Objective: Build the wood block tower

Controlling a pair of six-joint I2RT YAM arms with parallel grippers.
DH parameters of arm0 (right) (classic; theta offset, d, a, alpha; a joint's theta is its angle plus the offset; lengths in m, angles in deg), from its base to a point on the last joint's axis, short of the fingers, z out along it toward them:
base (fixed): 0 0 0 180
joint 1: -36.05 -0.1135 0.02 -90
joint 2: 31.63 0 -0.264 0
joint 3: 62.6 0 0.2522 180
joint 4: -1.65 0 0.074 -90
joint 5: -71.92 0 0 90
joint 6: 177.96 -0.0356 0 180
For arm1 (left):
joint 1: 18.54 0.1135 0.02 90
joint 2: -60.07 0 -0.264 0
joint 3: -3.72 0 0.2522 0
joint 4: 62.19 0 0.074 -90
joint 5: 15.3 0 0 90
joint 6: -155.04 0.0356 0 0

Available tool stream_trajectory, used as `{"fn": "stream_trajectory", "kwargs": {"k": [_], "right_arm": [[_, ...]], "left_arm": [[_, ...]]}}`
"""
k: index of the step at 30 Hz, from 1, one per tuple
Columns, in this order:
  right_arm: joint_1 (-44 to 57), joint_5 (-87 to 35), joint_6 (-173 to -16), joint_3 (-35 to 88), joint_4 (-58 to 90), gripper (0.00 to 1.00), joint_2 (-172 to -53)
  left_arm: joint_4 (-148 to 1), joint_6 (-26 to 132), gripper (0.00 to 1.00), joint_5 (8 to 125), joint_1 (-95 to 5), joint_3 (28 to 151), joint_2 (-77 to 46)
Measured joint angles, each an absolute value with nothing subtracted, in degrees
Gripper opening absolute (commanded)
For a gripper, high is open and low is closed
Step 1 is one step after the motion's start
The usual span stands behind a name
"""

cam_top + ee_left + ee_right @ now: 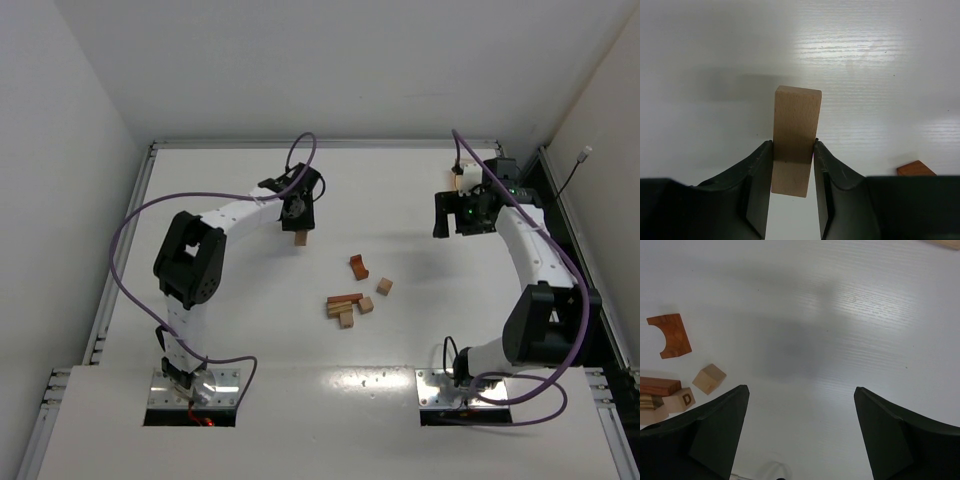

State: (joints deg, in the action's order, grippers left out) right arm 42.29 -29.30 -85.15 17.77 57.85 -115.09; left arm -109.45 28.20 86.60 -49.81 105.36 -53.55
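A tan bar block (797,115) is clamped by the left gripper (792,147), just left of centre. The right gripper (801,405) is held wide open, empty, far right. Other wood blocks (352,292) are scattered at centre.

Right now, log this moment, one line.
left gripper: shut on tan wood bar | right gripper: open, empty | loose wood blocks: mid-table
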Motion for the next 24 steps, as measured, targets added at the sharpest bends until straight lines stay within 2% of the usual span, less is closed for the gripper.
{"fn": "stream_trajectory", "kwargs": {"k": [7,18,19,22,23,24], "right_arm": [[41.8,-29.3,-85.3,17.8,57.8,0.84,-115.1],[41.8,-29.3,-85.9,17.8,57.7,0.86,-115.0],[41.8,-29.3,-85.9,17.8,57.7,0.86,-115.0],[41.7,-29.3,-86.0,17.9,57.7,0.87,-115.0],[41.5,-29.3,-86.0,18.0,57.6,0.87,-115.0],[41.4,-29.3,-86.1,18.1,57.6,0.87,-115.0]], "left_arm": [[-109.6,27.3,0.00,86.6,-49.8,105.9,-54.4],[-109.7,27.0,0.02,87.5,-49.2,108.9,-62.3],[-109.7,27.0,0.12,87.8,-49.0,108.9,-62.4],[-109.7,27.1,0.33,88.1,-48.4,109.1,-62.6],[-109.7,27.2,0.52,88.1,-48.2,109.2,-62.6],[-109.7,27.4,0.62,88.2,-48.1,109.2,-62.6]]}}
